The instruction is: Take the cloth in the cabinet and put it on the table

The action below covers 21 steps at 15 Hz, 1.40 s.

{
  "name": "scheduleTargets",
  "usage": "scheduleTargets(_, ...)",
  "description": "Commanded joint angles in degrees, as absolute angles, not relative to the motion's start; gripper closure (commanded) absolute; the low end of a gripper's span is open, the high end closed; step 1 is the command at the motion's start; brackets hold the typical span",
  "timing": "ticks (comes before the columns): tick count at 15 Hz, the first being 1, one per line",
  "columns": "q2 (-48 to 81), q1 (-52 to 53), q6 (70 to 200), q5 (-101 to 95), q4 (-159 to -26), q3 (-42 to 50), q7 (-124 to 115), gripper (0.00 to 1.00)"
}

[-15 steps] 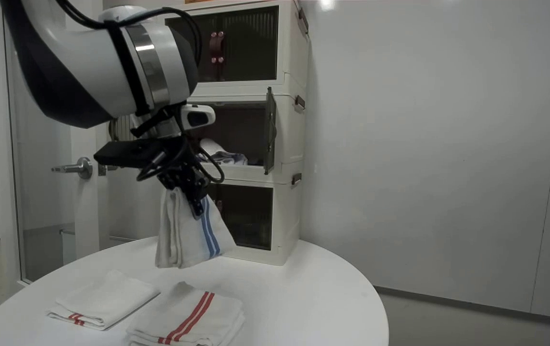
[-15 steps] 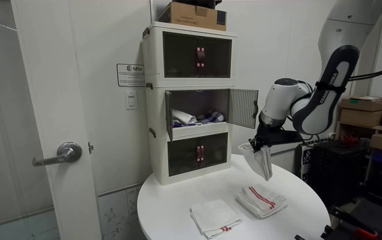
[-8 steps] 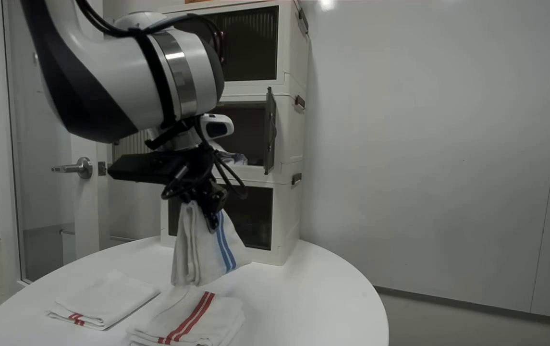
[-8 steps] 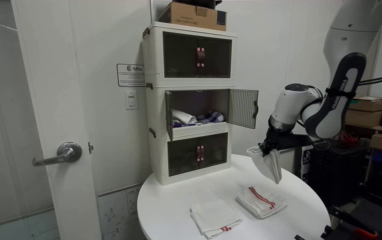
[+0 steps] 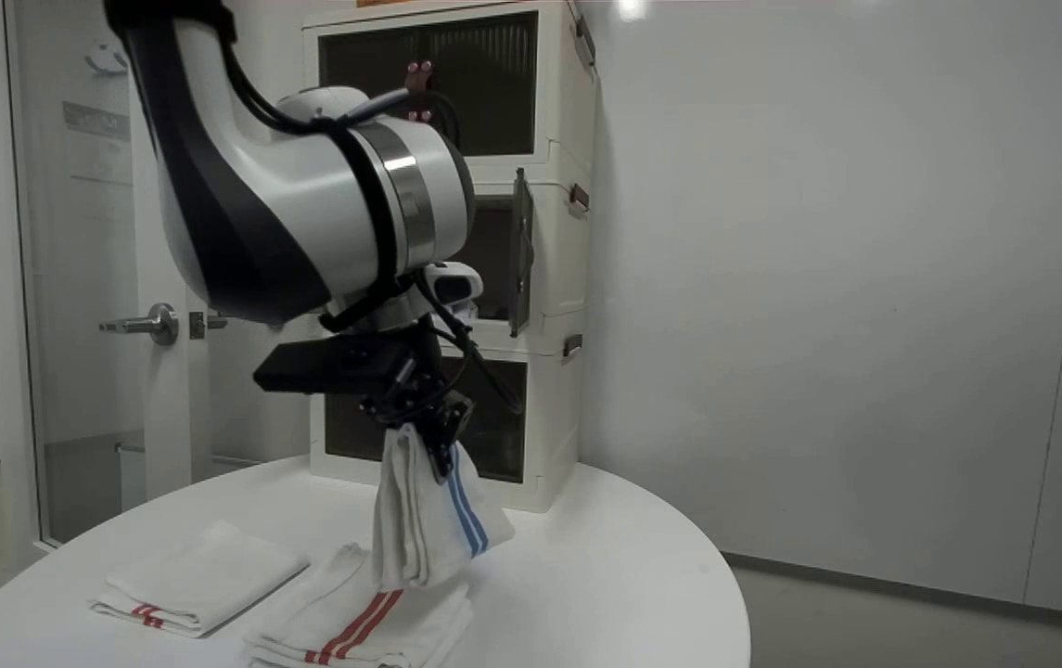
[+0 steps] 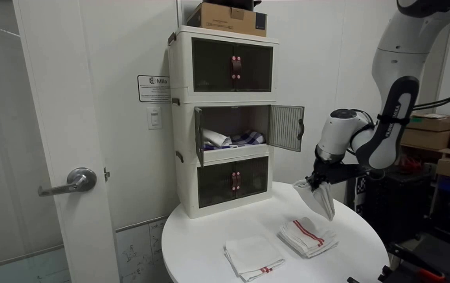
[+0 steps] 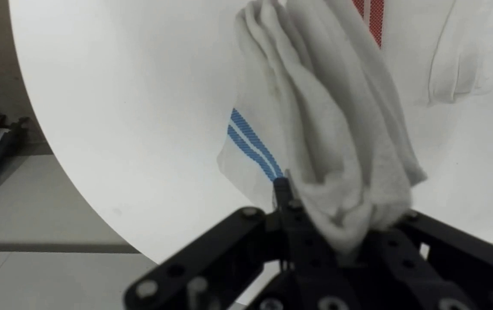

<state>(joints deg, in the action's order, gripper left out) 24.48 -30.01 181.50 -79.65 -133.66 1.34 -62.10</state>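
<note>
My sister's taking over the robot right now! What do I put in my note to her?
The hand is shut on the blue-striped cloth, which hangs above the table.
Other things: a thinner red-striped cloth and a thicker red-striped cloth lie folded on the table. The middle of the cabinet is open, with what looks like a white cloth and a checked cloth inside.
Done: the blue-striped cloth is gripped and outside the cabinet.
Left: probably lower it onto the table, then open the hand.

gripper (image 7: 336, 206) blurry in wrist view, pt behind cloth (image 7: 336, 116). arm (image 5: 308, 204) cut off @ top in both ext views.
</note>
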Motion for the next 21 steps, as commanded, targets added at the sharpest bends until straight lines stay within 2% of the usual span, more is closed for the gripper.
scheduleTargets(1, 31.53, -27.23, 177.65, -80.97, -126.93, 0.82, -59.72, 0.91)
scheduleTargets(6, 36.62, -25.04, 170.86, -78.73, -123.01, -0.10, -55.23, 0.91)
scheduleTargets(11, 37.92, -24.87, 172.83, -78.10, -120.74, -3.22, -51.31, 0.91)
scheduleTargets(12, 37.85, -25.37, 173.61, -77.66, -120.72, -4.25, -50.06, 0.65)
scheduleTargets(14, 37.88, -26.22, 175.51, -77.51, -120.36, -5.72, -48.17, 0.57)
scheduleTargets(21, 37.28, -27.97, 178.40, -77.29, -120.32, -7.95, -43.56, 0.05)
